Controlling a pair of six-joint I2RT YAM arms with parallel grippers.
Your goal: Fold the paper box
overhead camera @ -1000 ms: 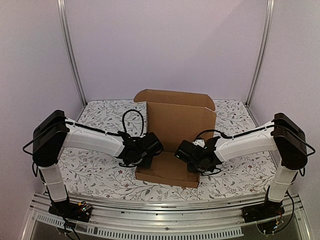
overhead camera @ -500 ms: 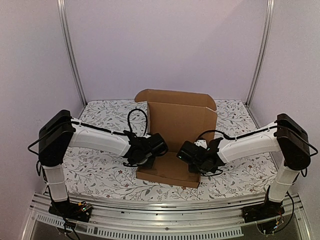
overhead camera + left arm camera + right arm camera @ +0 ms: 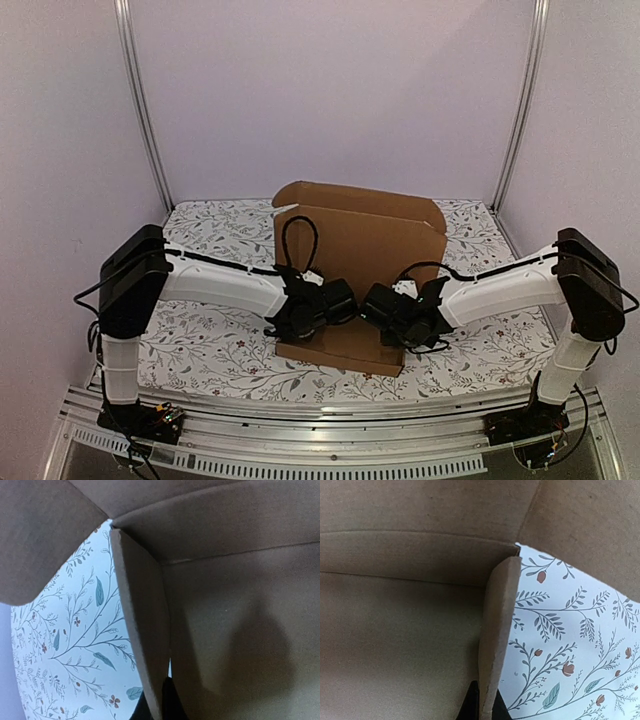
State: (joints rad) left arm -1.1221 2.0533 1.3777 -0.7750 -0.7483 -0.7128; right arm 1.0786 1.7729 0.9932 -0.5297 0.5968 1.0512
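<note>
We've got the box [image 3: 360,250] mid-way across the table [image 3: 200,340], left gripper [image 3: 159,707] clamped on its left flap [image 3: 142,630] and right gripper [image 3: 482,702] on its right flap [image 3: 495,630], so an uneven pull could tear a flap or drag the box.

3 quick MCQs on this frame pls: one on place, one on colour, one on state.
1. Where is the paper box?
A) mid-table, between both arms
B) far left corner
C) off the table
2. Its colour?
A) white
B) brown
C) blue
3. Left gripper and right gripper?
A) both open
B) both shut on a box flap
C) only one shut

Key: 1A, the top view shows it centred on the floral tablecloth. 2B, it is plain brown cardboard. 3B, each wrist view shows fingers pinching a side flap's edge.
</note>
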